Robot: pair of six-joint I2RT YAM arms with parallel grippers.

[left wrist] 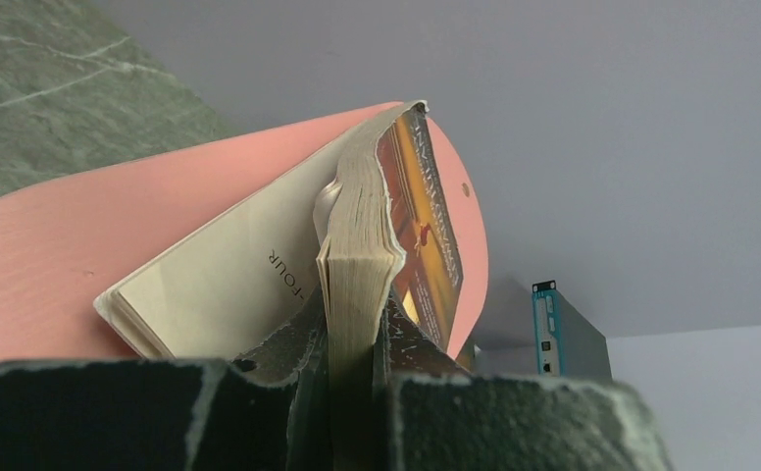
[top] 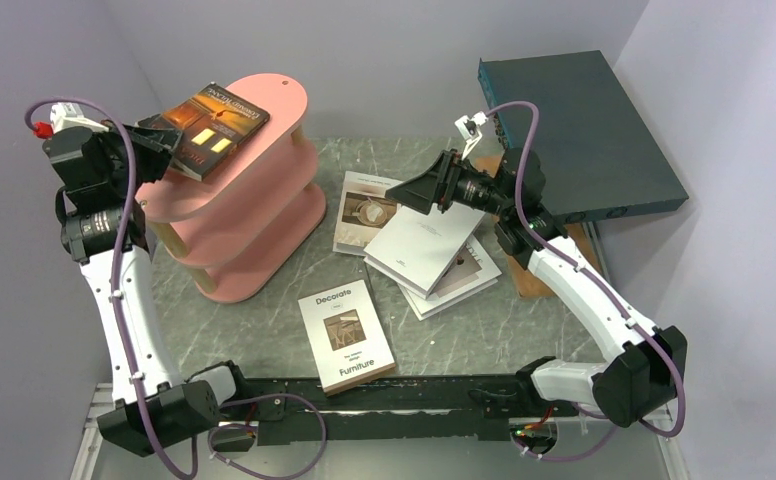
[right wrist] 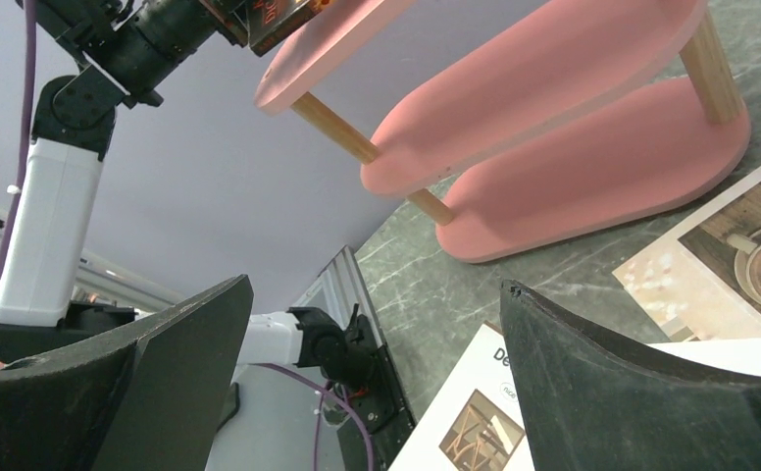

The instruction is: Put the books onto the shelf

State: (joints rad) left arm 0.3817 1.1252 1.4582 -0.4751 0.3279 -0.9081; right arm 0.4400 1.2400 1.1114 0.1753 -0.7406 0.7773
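Note:
My left gripper [top: 167, 137] is shut on the page edge of the dark orange-brown book [top: 214, 122], which lies tilted on the top tier of the pink shelf [top: 264, 205]. In the left wrist view the fingers [left wrist: 303, 329] pinch the page block [left wrist: 362, 255], with the shelf top [left wrist: 82, 245] behind it. The "Decorate Furniture" book [top: 346, 335] lies flat on the table in front. A stack of white books [top: 429, 248] and one with a coffee photo [top: 364, 212] lie to the right. My right gripper [top: 416, 190] hovers open over that stack, holding nothing.
A large dark teal box [top: 589, 135] leans at the back right, with a brown wooden board [top: 524, 278] below it by the right arm. Grey walls close in both sides. In the right wrist view the shelf [right wrist: 553, 108] stands past the open right gripper [right wrist: 372, 339].

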